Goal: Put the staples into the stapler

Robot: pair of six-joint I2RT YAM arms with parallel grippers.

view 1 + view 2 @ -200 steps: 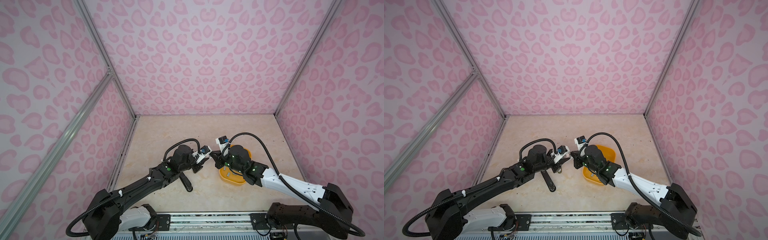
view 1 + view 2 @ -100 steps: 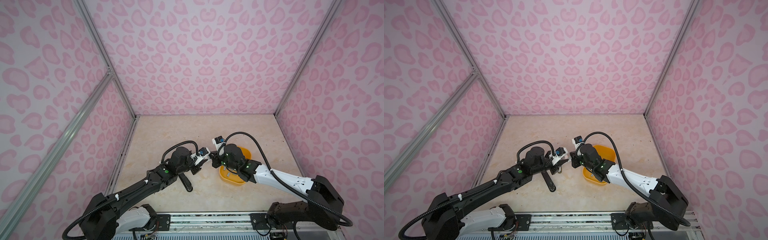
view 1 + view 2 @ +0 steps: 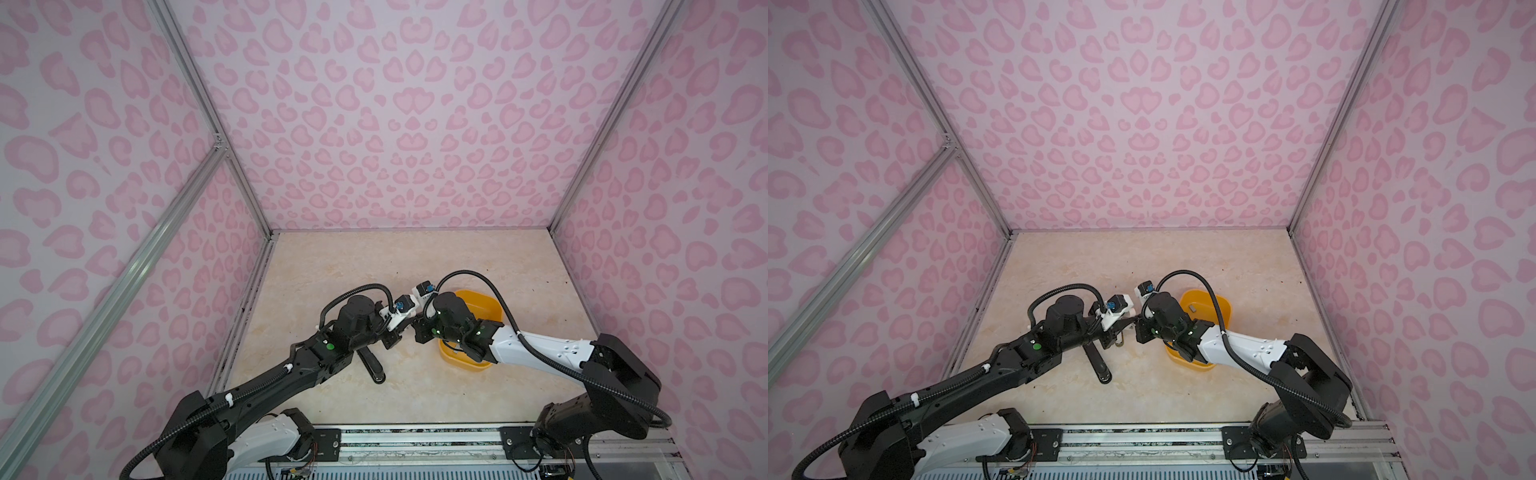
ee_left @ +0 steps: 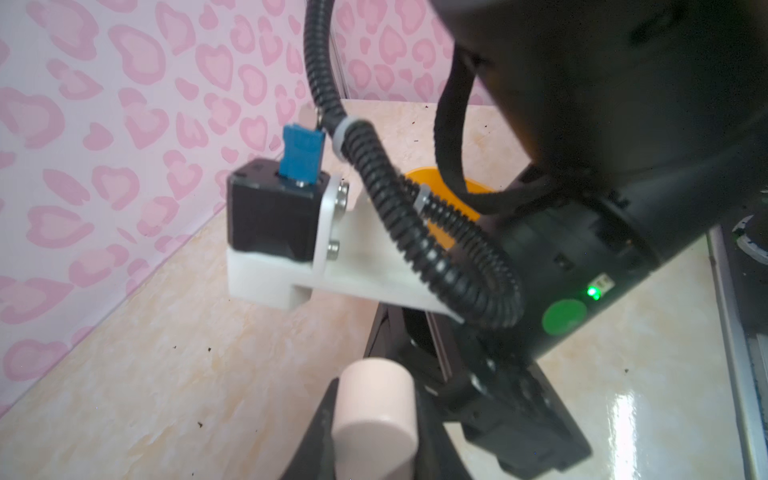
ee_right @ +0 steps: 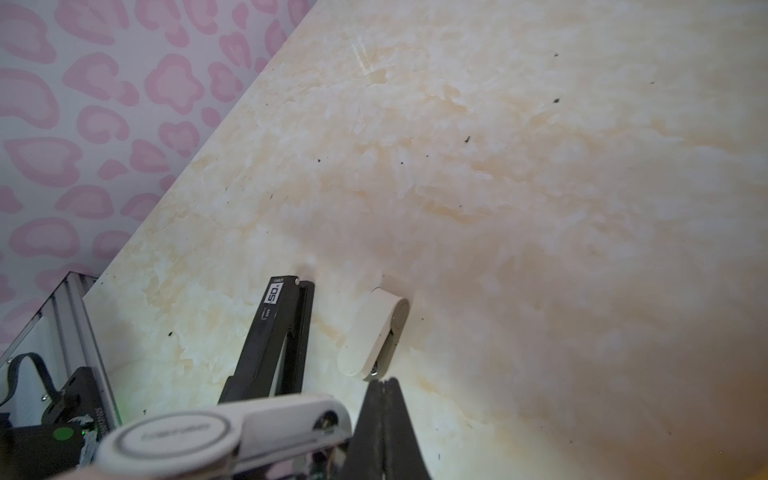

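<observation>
Two claws nearly touch; left gripper [image 4: 376, 451] clamps pale stapler [image 4: 374, 399]; right gripper [image 5: 384, 388] tips pressed together, anything pinched unseen; black stapler [image 5: 278, 332] lies nearby.

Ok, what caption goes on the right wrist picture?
Shut right gripper by a small cream stapler, black stapler alongside.

Two arms, black/white, corrugated black conduit [image 4: 365, 145].
Left arm [image 3: 266, 382]: black links, white base. Right arm [image 3: 540, 345]: white forearm, black elbow. Wrist camera [image 4: 270, 216]: black cube, white bracket, blue plug, two silver screws. Green dot sticker [image 4: 564, 319]. Right gripper [image 5: 384, 384]: black.
</observation>
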